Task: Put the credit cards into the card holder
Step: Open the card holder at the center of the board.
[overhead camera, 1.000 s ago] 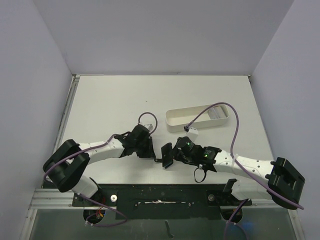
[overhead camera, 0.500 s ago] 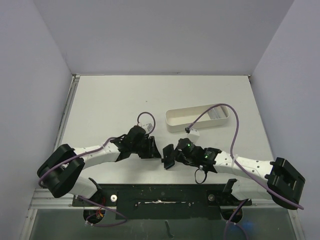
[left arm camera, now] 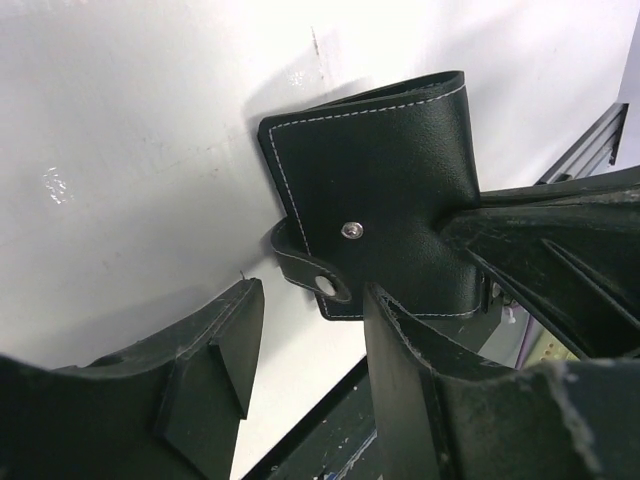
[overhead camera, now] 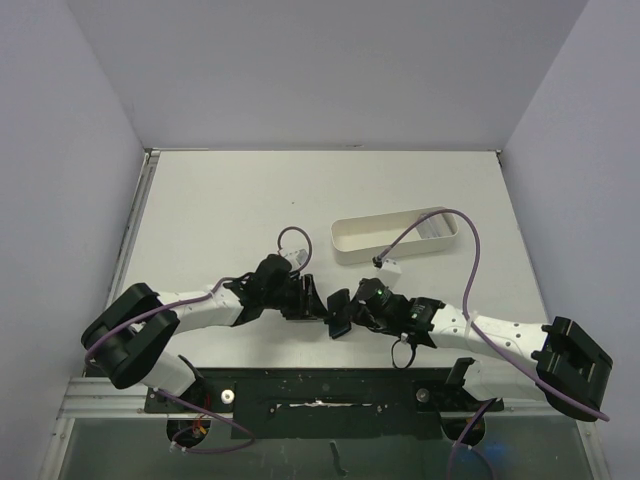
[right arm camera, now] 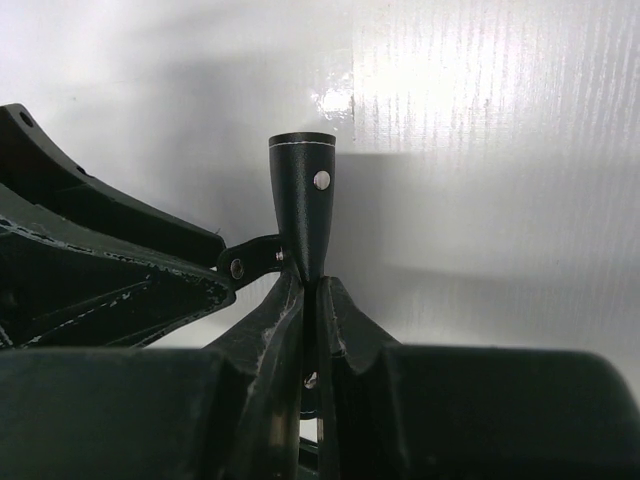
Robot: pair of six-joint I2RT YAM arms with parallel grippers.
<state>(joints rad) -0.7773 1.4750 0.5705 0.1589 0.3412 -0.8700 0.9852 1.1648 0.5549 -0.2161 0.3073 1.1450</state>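
Observation:
The card holder (left arm camera: pixel 385 190), a black stitched case with a snap tab (left arm camera: pixel 312 277), stands on edge above the table. My right gripper (right arm camera: pixel 315 292) is shut on its lower edge, and from that wrist it shows edge-on (right arm camera: pixel 303 195). In the top view the card holder (overhead camera: pixel 337 312) sits between the two grippers, near the table's front edge. My left gripper (left arm camera: pixel 305 372) is open just short of the snap tab, with nothing between its fingers; from above the left gripper (overhead camera: pixel 312 298) is right beside the case. The credit cards are out of view.
A long white rectangular tray (overhead camera: pixel 345 235) lies on the table behind the right arm, with that arm's purple cable arching over it. The black mounting rail (overhead camera: pixel 320 385) runs along the near edge just below both grippers.
My left gripper has opened and moved right, up to the card holder's tab side. The right gripper has kept its grip on the case, almost in place.

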